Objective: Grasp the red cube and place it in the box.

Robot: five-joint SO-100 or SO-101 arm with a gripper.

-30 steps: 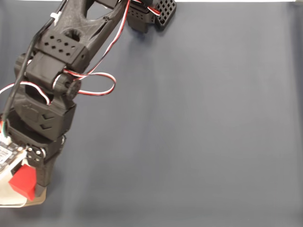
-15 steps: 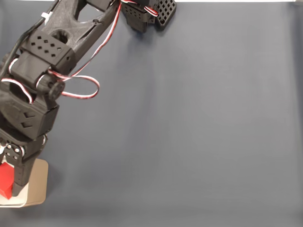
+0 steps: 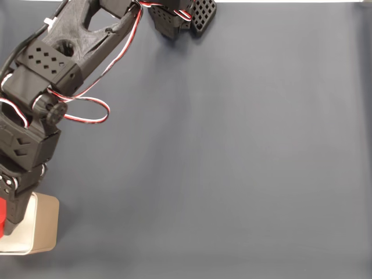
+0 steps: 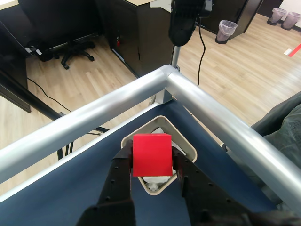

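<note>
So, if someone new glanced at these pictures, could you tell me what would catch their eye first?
Most likely the red cube, bright at the centre of the wrist view, clamped between the gripper fingers directly above the box, which sits in the table's corner by the silver rails. In the fixed view, the black arm with red and white wires runs down the left side over the dark blue table.

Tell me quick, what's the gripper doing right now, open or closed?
Gripper: closed on the red cube, held over the box.
</note>
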